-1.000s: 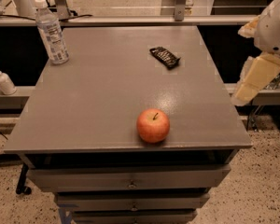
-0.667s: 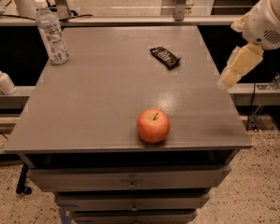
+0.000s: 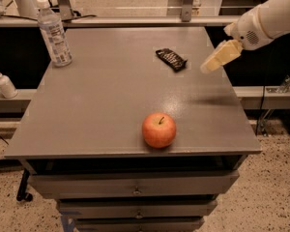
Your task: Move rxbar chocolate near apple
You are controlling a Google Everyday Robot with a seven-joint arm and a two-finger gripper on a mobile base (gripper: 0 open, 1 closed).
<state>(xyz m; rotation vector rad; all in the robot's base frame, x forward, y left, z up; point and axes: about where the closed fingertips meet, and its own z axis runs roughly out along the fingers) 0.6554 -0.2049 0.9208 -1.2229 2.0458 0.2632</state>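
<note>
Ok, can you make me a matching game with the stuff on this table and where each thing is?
Things:
1. apple
2. snack bar
3. water bottle
4. gripper

Places:
A. standing at the far left corner of the table
B. up in the air by the table's right edge
C. near the table's front edge
D. lying flat toward the back, right of the middle

Pairs: 1-C, 2-D, 3-A, 4-B

White rounded arm (image 3: 275,16), perforated vent (image 3: 253,36) (dark dots), pale yellow gripper (image 3: 209,65) over table's (image 3: 111,105) right side
</note>
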